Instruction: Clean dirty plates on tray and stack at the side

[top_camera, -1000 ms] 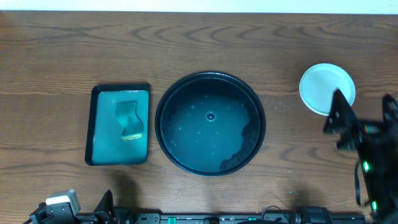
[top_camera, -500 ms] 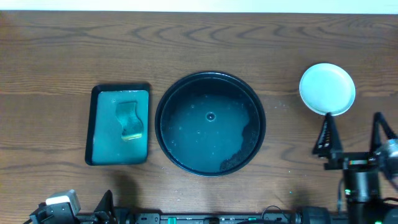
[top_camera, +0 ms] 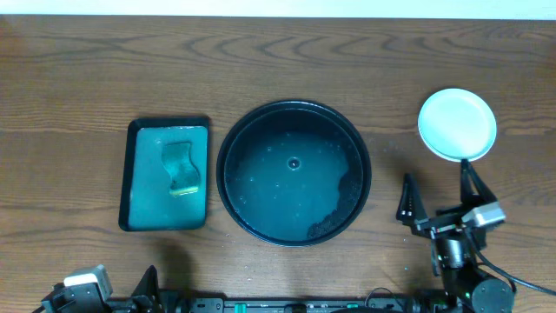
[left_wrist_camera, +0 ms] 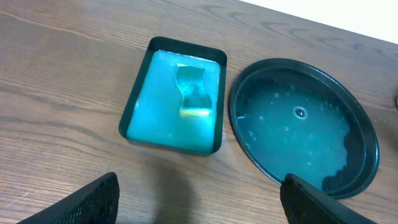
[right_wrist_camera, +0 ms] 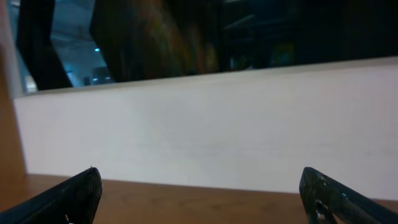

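Observation:
The large round black tray (top_camera: 228, 139) sits mid-table, with a wet teal film and a dark patch at its lower right; no plate lies in it. It also fills the right of the left wrist view as the tray (left_wrist_camera: 235, 93). One pale plate (top_camera: 458, 124) rests on the wood at the right; I cannot tell whether others lie under it. My right gripper (top_camera: 436, 178) stands open just in front of that plate, pointing at the far wall, nothing between its fingers. My left gripper (left_wrist_camera: 199, 200) hangs open over bare wood near the front edge.
A rectangular black-rimmed tray (top_camera: 128, 174) with teal liquid and a green sponge (top_camera: 181, 167) sits left of the round tray. The right wrist view shows only its open gripper (right_wrist_camera: 202, 194), the table's far edge and a white wall with dark windows above it.
The right arm has drawn back from beside the plate toward the front edge, shifting left and turning to face the far wall. Its jaws stayed open. The left arm has not moved.

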`<state>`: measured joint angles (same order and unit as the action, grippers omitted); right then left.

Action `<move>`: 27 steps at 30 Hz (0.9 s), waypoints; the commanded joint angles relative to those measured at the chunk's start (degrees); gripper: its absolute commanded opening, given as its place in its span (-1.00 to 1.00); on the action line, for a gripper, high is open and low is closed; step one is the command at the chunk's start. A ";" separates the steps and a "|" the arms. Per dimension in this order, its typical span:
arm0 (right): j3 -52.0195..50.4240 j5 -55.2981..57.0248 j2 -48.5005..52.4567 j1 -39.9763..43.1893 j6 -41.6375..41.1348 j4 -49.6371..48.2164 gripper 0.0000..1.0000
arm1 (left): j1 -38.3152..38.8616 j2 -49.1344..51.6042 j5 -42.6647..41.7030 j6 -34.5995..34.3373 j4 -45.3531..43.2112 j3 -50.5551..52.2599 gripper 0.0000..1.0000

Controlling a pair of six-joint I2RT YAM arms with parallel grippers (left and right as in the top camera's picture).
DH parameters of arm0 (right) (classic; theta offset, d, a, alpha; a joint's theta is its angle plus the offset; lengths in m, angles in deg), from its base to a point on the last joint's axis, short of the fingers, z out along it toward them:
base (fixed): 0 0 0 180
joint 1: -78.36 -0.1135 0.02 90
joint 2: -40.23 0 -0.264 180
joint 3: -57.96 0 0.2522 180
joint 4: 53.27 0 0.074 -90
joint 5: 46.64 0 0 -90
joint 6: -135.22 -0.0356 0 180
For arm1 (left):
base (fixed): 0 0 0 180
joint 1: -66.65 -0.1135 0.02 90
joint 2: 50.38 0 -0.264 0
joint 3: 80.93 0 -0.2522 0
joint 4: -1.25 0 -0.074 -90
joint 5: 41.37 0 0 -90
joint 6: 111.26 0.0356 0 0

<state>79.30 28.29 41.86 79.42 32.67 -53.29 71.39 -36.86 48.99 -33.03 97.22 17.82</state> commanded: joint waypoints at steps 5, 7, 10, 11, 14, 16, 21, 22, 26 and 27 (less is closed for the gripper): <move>-5.14 1.31 -1.36 -3.19 -0.74 -2.82 0.98 | 0.17 0.00 0.13 0.13 0.07 -0.50 0.66; -5.38 1.36 -1.36 -3.76 0.70 -2.93 0.98 | 0.17 0.00 0.11 0.13 0.07 -0.50 0.66; -5.79 1.33 -1.36 -4.50 3.32 -3.02 0.98 | 0.17 0.00 0.11 0.13 0.07 -0.50 0.66; -5.97 1.31 -1.36 -4.63 3.93 -3.10 0.99 | 0.17 0.00 0.11 0.13 0.07 -0.50 0.66; -7.23 1.29 -1.36 -4.98 6.67 -3.34 0.98 | 0.17 0.00 0.13 0.13 0.07 -0.50 0.66; -7.28 0.83 -1.36 -5.16 9.38 -1.77 0.99 | 0.17 0.00 0.11 0.13 0.07 -0.50 0.66; -7.28 0.83 -1.36 -5.46 14.01 1.31 0.99 | 0.17 0.00 0.11 0.13 0.07 -0.50 0.66; -7.28 0.90 -1.36 -5.46 14.29 2.43 0.99 | 0.17 0.00 0.11 0.15 0.07 -0.50 0.66; -7.28 2.27 -1.36 -5.46 16.48 9.29 0.99 | 0.17 0.00 0.11 0.13 0.07 -0.50 0.66; -7.28 3.19 -1.36 -5.46 16.48 10.99 0.99 | 0.17 0.00 0.11 0.13 0.07 -0.50 0.66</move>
<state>72.13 29.37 40.92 74.35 46.17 -44.35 71.39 -36.86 48.99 -33.03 97.22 17.82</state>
